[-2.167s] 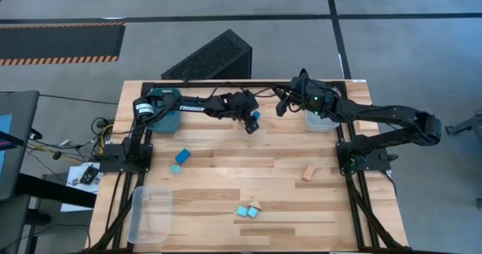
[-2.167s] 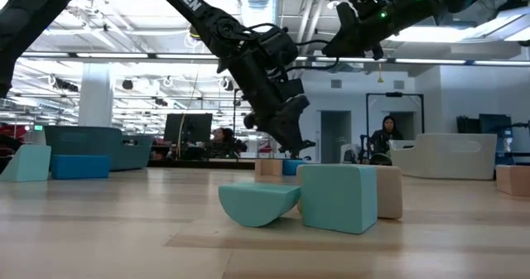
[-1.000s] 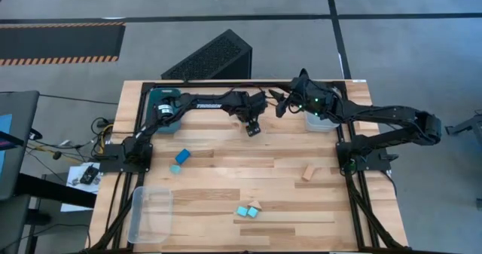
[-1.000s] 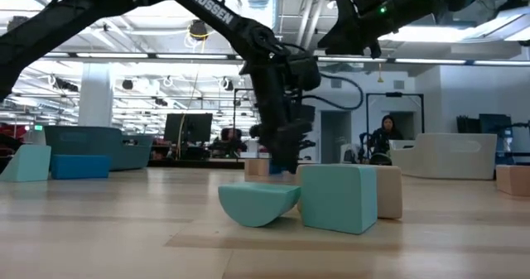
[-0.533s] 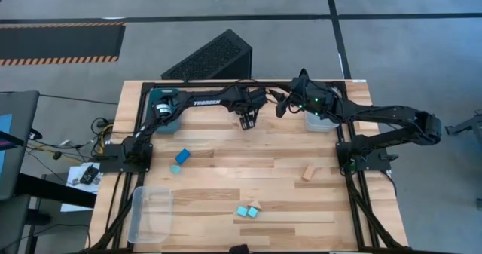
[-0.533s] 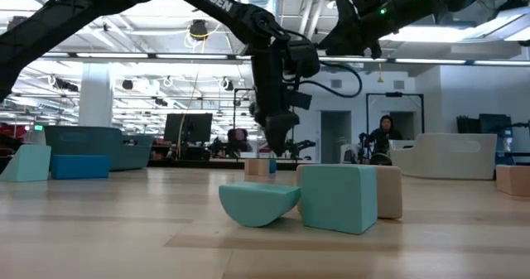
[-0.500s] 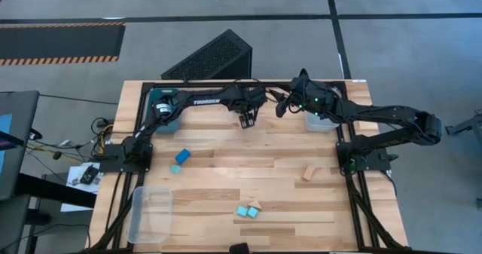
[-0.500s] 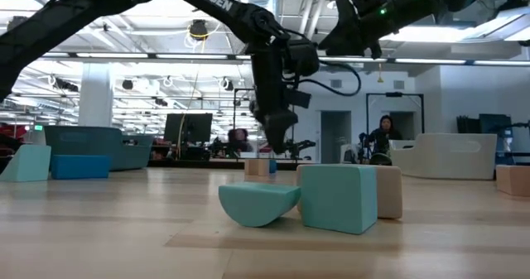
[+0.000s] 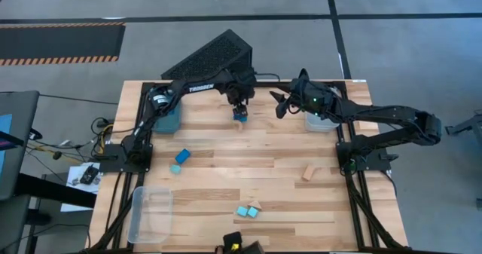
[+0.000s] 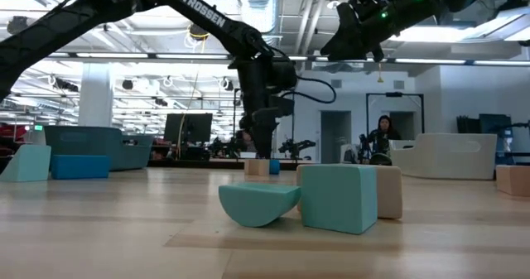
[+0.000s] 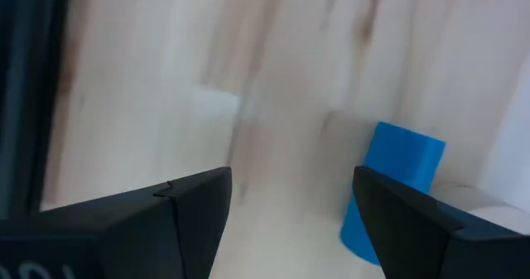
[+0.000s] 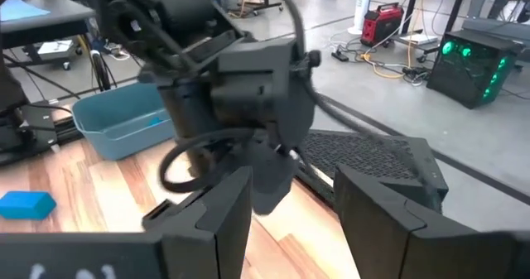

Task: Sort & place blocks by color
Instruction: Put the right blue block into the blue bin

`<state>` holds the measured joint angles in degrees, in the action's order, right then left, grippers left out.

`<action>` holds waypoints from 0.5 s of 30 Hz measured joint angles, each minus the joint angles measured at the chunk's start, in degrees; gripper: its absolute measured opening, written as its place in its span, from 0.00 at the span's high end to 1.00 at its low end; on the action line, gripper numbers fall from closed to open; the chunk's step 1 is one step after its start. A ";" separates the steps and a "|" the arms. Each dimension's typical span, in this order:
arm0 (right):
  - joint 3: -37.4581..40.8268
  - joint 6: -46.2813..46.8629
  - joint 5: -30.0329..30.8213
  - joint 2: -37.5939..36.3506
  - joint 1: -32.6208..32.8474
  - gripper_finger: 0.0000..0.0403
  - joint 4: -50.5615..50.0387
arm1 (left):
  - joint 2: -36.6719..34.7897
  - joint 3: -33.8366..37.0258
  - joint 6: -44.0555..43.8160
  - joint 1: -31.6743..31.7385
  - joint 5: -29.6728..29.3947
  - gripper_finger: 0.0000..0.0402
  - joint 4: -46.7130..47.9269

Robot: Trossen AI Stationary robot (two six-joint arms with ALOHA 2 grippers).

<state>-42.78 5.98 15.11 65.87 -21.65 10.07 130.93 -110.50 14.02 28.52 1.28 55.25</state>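
A blue block [image 9: 240, 116] lies on the table near the far edge, beside a tan block [image 10: 257, 167]. My left gripper [image 9: 239, 109] hangs just above them, pointing down and open. In the left wrist view the blue block [image 11: 396, 180] shows beside one finger, and nothing lies between the fingers. My right gripper [image 9: 280, 105] hovers open high over the far right. Other blocks lie loose: blue [image 9: 182, 156] and turquoise [image 9: 175, 168] at the left, tan [image 9: 308, 172] at the right, and two turquoise [image 9: 247, 211] with a tan one [image 9: 255, 205] at the near middle.
A teal bin [image 9: 167, 118] stands at the far left corner. One clear bin [image 9: 321, 122] sits at the far right under my right arm, another clear bin [image 9: 151, 215] at the near left. Bare wood lies across the table's middle.
My left gripper has swung toward the far left edge, turning a little about its own axis. The blue block stays on the table beneath it. My right arm has kept still.
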 joint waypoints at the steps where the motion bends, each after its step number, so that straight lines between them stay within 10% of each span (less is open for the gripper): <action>1: 0.00 0.00 0.02 0.00 -0.14 0.52 -0.14 | 0.00 0.00 0.45 -0.32 0.00 0.40 0.01; 15: 0.00 0.02 0.00 0.00 -0.68 0.52 -0.83 | 0.52 0.00 9.56 -3.92 -2.69 0.40 0.32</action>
<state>-42.78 6.00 15.11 65.87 -22.33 9.23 131.46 -110.50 23.58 24.60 -1.40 55.57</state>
